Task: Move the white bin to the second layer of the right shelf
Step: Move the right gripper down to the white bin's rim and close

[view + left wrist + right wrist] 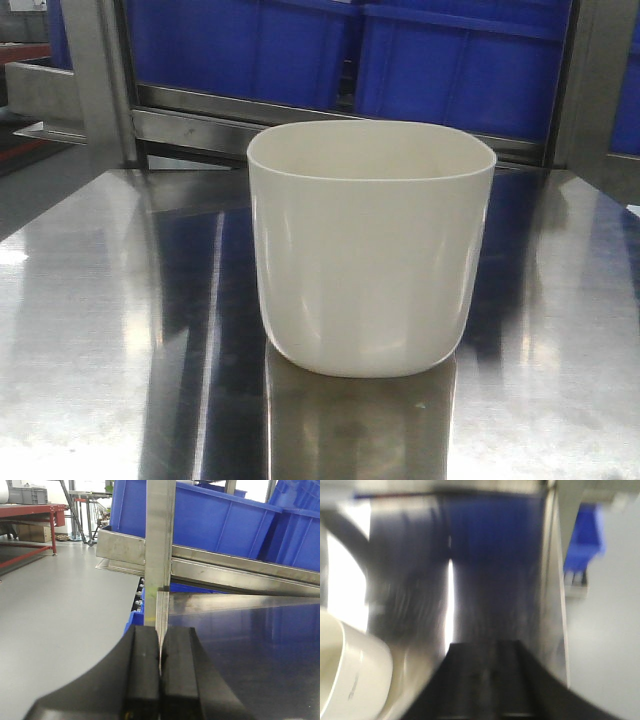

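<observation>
One white bin [370, 250] sits on the tabletop [100, 350] — steel showing either side.

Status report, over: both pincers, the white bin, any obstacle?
Left pincer shut, empty. Right pincer blurred, unclear. White bin upright on steel table, ungripped. Blue crates on rack behind.

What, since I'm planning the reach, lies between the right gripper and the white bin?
Only bare steel tabletop separates right gripper and white bin, in the blurred right wrist view.
</observation>
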### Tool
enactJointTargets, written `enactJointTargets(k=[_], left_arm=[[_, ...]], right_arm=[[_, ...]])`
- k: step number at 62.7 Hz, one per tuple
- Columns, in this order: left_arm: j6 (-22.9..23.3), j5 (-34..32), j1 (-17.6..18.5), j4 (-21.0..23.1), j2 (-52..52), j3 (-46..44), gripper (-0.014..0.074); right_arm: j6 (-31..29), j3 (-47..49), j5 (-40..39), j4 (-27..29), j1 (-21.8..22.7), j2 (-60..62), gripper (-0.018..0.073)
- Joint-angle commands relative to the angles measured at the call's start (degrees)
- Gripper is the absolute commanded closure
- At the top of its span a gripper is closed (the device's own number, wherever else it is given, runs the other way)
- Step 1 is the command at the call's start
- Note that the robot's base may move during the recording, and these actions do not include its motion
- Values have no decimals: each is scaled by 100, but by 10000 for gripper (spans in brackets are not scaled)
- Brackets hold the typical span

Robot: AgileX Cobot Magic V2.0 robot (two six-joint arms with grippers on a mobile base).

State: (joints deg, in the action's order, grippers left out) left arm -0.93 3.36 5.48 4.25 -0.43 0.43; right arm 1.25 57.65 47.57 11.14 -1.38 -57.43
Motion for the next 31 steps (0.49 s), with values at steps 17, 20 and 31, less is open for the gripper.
enactJointTargets(k=[17,20,31], left_arm=[[56,-493,32,53,-18,211,512],[56,-493,32,53,-18,211,512],[56,-493,32,53,-18,211,512]], right_arm=[[-33,1109,799,391,-662,-953,-11],[-33,1173,806,391,-863,-1055,-11],[-33,1385,824,391,-1532,-1440,-11]])
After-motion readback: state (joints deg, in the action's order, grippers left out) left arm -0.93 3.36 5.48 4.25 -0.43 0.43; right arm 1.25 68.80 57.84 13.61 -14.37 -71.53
